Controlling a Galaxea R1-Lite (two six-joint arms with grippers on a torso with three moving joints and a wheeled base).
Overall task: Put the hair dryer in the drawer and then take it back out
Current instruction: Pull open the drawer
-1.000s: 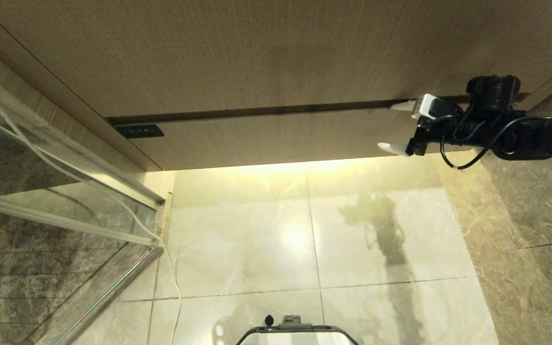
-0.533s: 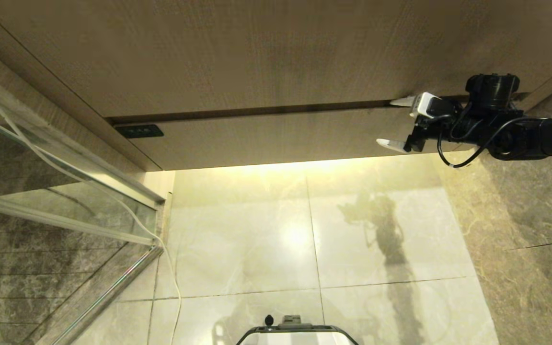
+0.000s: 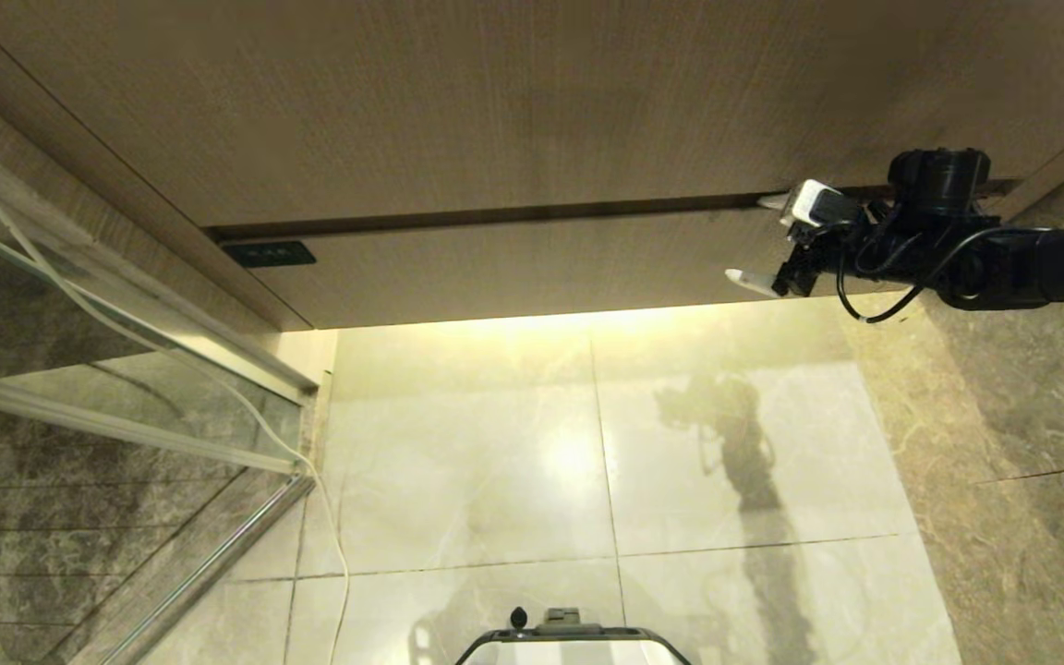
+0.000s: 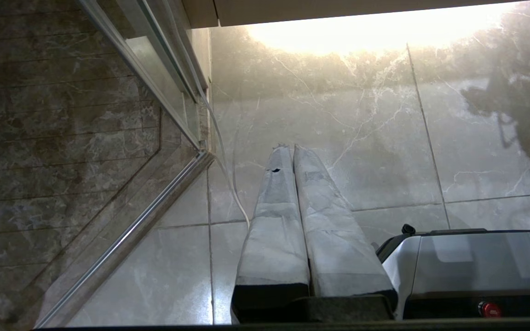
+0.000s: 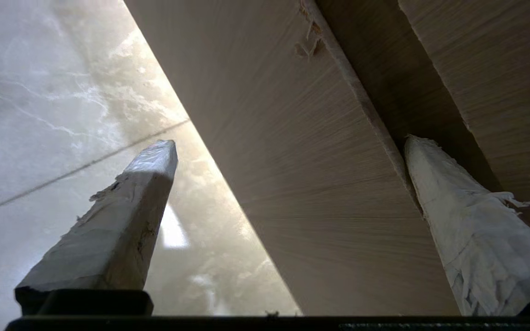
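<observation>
The drawer (image 3: pixel 532 268) is closed, its black label (image 3: pixel 268 252) at the left end of the front, and the hair dryer is nowhere in view. The left hand (image 4: pixel 292 151) hangs over the floor tiles (image 3: pixel 587 443) with its fingers pressed together. At the drawer's right end the right hand (image 3: pixel 763 238) has edged a little leftward along the front and tilted since a second ago; its fingers stay spread wide, one at the gap above the drawer, the other (image 5: pixel 122 216) below its lower edge.
</observation>
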